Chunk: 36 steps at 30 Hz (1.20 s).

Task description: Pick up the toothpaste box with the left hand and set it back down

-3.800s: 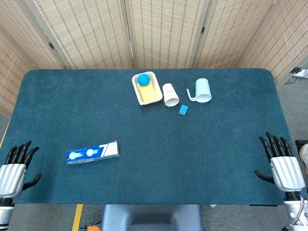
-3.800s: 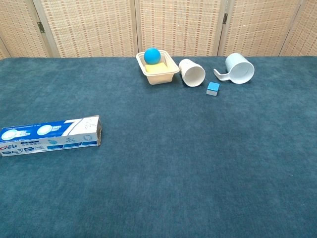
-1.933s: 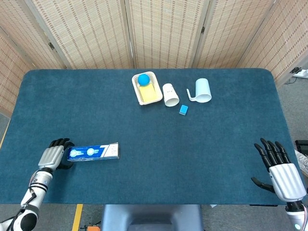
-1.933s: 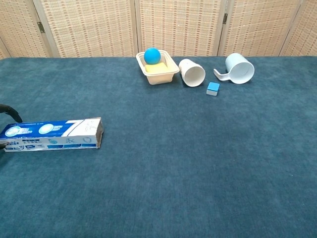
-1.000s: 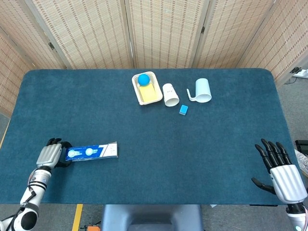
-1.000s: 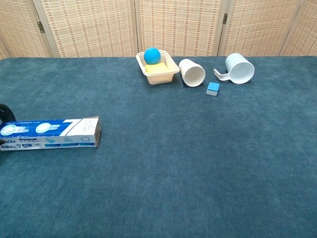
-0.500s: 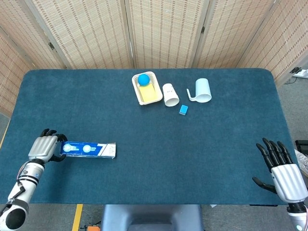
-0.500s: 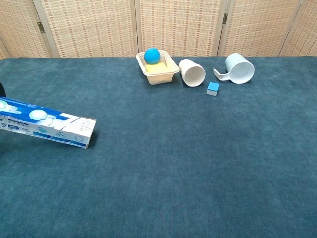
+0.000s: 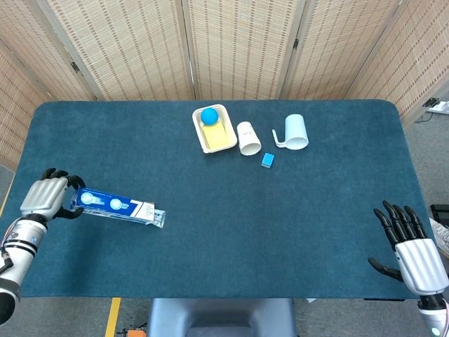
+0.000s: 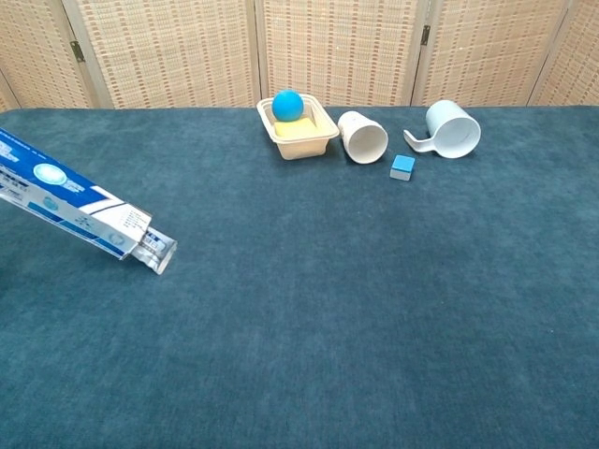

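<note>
One blue table point(image 9: 210, 281) is filling both views, bearing everything but the toothpaste box. Next in size, the toothpaste box point(image 9: 116, 206) is slanting near the left edge, its outer end gripped by the left hand point(image 9: 45, 198), its other end hanging low with a clear tube end poking out. The right hand point(image 9: 415, 258) is hovering off the right corner, fingers spread, holding nothing. At the back, a tray point(image 9: 223, 140) is holding a ball point(image 9: 209, 116), beside a tipped cup point(image 9: 248, 138), a mug point(image 9: 295, 131) lying on its side, and a small blue cube point(image 9: 267, 160).

Toothpaste box point(image 9: 116, 206) blue-white; table point(image 9: 224, 281) dark teal; ball point(image 9: 209, 116) blue.
</note>
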### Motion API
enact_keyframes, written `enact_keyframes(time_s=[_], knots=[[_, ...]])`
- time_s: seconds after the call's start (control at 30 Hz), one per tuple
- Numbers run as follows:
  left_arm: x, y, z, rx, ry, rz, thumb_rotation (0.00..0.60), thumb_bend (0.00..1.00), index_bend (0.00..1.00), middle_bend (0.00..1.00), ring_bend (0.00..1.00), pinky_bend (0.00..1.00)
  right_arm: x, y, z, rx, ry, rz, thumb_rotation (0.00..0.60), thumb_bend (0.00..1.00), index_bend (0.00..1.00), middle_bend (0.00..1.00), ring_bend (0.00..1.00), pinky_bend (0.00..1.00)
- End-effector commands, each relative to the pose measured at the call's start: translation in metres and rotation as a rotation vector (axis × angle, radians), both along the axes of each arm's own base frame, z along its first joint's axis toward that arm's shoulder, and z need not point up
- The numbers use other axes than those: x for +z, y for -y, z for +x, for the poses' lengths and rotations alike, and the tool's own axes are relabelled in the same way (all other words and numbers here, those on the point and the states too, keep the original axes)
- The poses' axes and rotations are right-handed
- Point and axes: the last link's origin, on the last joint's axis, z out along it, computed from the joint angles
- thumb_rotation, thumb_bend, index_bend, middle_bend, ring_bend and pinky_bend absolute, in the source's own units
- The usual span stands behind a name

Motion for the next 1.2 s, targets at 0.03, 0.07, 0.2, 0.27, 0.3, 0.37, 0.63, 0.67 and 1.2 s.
enact_keyframes(time_s=[0.03, 0.07, 0.2, 0.27, 0.3, 0.37, 0.63, 0.67, 1.2], knots=[[0.010, -0.002, 0.015, -0.017, 0.029, -0.011, 0.600, 0.32, 0.44, 0.43, 0.17, 0.00, -0.001, 0.001, 0.000, -0.001, -0.004, 0.004, 0.600, 0.13, 0.00, 0.00, 0.00, 0.00], [0.014, -0.002, 0.020, -0.025, 0.028, -0.014, 0.600, 0.32, 0.44, 0.43, 0.17, 0.00, -0.002, 0.001, 0.000, -0.001, -0.005, 0.006, 0.600, 0.13, 0.00, 0.00, 0.00, 0.00], [0.027, -0.002, 0.034, -0.044, 0.036, -0.011, 0.600, 0.32, 0.44, 0.43, 0.17, 0.00, -0.003, 0.001, 0.001, -0.002, -0.009, 0.009, 0.600, 0.13, 0.00, 0.00, 0.00, 0.00], [0.031, -0.001, 0.039, -0.050, 0.038, -0.007, 0.600, 0.32, 0.44, 0.43, 0.17, 0.00, -0.002, 0.001, 0.001, -0.004, -0.010, 0.008, 0.600, 0.13, 0.00, 0.00, 0.00, 0.00], [0.032, -0.001, 0.039, -0.051, 0.038, -0.006, 0.600, 0.32, 0.44, 0.43, 0.17, 0.00, -0.002, 0.001, 0.000, -0.004, -0.010, 0.008, 0.600, 0.13, 0.00, 0.00, 0.00, 0.00], [0.035, 0.000, 0.042, -0.056, 0.037, -0.003, 0.600, 0.32, 0.44, 0.43, 0.17, 0.00, -0.003, 0.001, 0.000, -0.005, -0.009, 0.008, 0.600, 0.13, 0.00, 0.00, 0.00, 0.00], [0.070, 0.012, 0.068, -0.056, 0.022, 0.011, 0.600, 0.32, 0.44, 0.43, 0.17, 0.00, -0.002, 0.001, 0.001, -0.001, -0.007, 0.010, 0.600, 0.13, 0.00, 0.00, 0.00, 0.00], [0.073, 0.014, 0.072, -0.057, 0.015, 0.004, 0.600, 0.32, 0.44, 0.43, 0.17, 0.00, -0.002, 0.000, 0.001, 0.000, -0.007, 0.012, 0.600, 0.13, 0.00, 0.00, 0.00, 0.00], [0.106, 0.028, 0.105, -0.099, -0.104, 0.069, 0.600, 0.32, 0.43, 0.43, 0.17, 0.00, -0.007, 0.000, 0.003, 0.001, -0.027, 0.011, 0.600, 0.13, 0.00, 0.00, 0.00, 0.00]])
